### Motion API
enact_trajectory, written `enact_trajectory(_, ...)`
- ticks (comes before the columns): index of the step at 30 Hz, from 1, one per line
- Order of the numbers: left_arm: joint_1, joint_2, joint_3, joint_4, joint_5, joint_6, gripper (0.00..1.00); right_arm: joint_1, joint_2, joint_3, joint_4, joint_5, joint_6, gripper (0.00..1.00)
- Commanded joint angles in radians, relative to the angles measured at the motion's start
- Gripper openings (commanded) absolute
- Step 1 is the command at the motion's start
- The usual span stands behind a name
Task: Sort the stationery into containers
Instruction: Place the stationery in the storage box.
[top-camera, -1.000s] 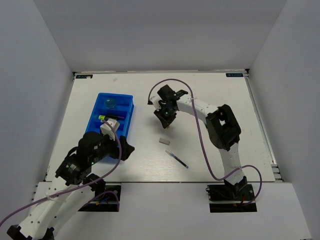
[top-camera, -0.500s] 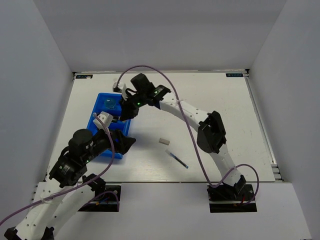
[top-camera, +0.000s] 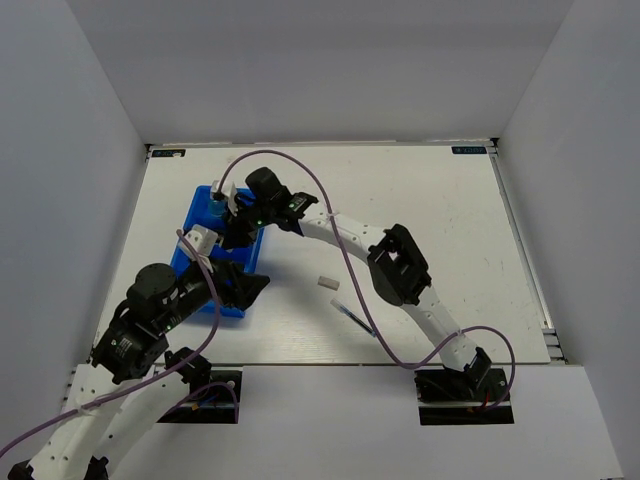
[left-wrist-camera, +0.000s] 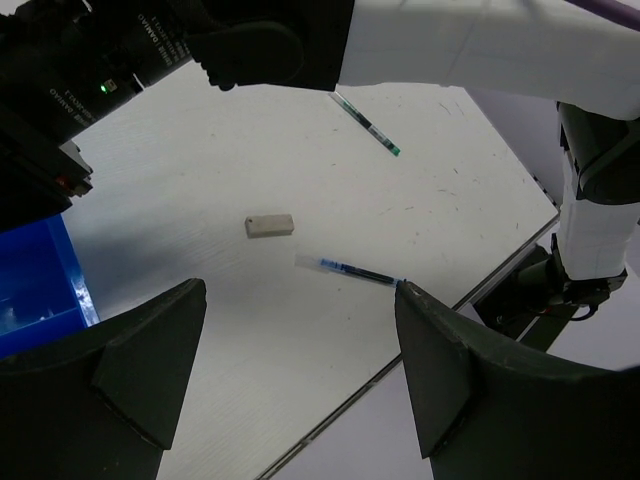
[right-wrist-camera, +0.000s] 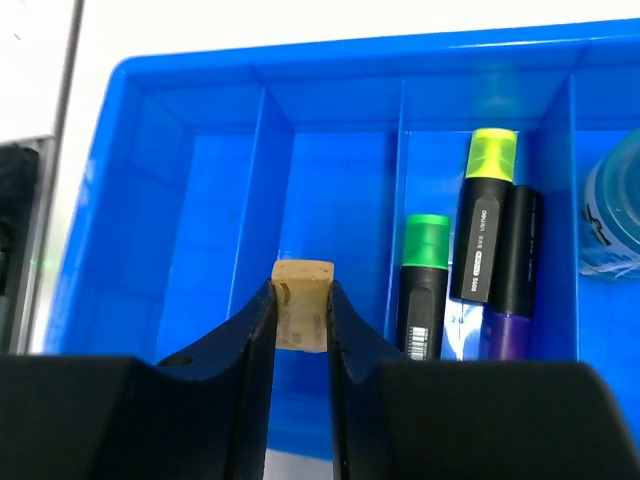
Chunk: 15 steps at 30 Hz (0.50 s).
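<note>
My right gripper (right-wrist-camera: 300, 322) is shut on a small beige eraser (right-wrist-camera: 302, 300) and holds it above an empty compartment of the blue tray (right-wrist-camera: 200, 200). In the compartment to the right lie a green-capped highlighter (right-wrist-camera: 427, 285), a yellow-capped one (right-wrist-camera: 485, 215) and a purple one (right-wrist-camera: 510, 300); the teal jar (right-wrist-camera: 612, 215) is at the far right. In the top view the right gripper (top-camera: 240, 222) is over the tray (top-camera: 202, 205). My left gripper (left-wrist-camera: 300, 400) is open and empty, near the tray's near end (top-camera: 245, 288). A white eraser (left-wrist-camera: 270, 225) and a thin blue pen (left-wrist-camera: 350, 270) lie on the table.
A second thin dark pen with a green tip (left-wrist-camera: 366, 123) lies beyond the eraser in the left wrist view. The right arm's long links (top-camera: 345, 235) and purple cable arch across the table's middle. The table's near edge (left-wrist-camera: 450, 300) is close to the blue pen.
My right arm has swung left from the table's middle to above the tray, carrying the beige eraser. My left arm has risen, staying over about the same spot.
</note>
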Motion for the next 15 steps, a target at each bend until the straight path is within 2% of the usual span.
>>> enact_trajectory(1, 0.005, -0.017, -0.009, -0.015, 0.014, -0.007, 0.86, 0.014, 0.007, 0.005, 0.026, 0.026, -0.086, 0.16)
enact_trajectory(5, 0.005, -0.017, -0.036, -0.015, 0.019, -0.014, 0.86, 0.020, -0.005, -0.008, 0.010, 0.053, -0.110, 0.50)
enact_trajectory(8, 0.005, -0.016, -0.040, -0.011, 0.017, -0.016, 0.86, 0.020, -0.010, 0.006, 0.006, 0.070, -0.111, 0.64)
enact_trajectory(10, 0.003, -0.017, -0.039, -0.015, 0.023, -0.019, 0.84, 0.019, -0.024, 0.010, -0.001, 0.070, -0.107, 0.64)
enact_trajectory(11, 0.003, -0.016, -0.034, -0.014, 0.023, -0.021, 0.81, 0.017, -0.037, 0.004, -0.001, 0.078, -0.104, 0.62)
enact_trajectory(12, 0.005, -0.016, -0.034, -0.015, 0.026, -0.019, 0.68, 0.016, -0.053, 0.003, 0.004, 0.096, -0.089, 0.56)
enact_trajectory(13, 0.005, -0.014, -0.033, -0.017, 0.033, -0.024, 0.58, 0.014, -0.070, 0.004, 0.004, 0.107, -0.077, 0.46)
enact_trajectory(14, 0.003, -0.012, -0.023, -0.018, 0.036, -0.024, 0.47, 0.009, -0.079, 0.003, 0.002, 0.171, -0.063, 0.32)
enact_trajectory(15, 0.005, -0.008, -0.019, -0.017, 0.051, -0.027, 0.36, 0.006, -0.090, 0.001, -0.017, 0.209, -0.052, 0.00)
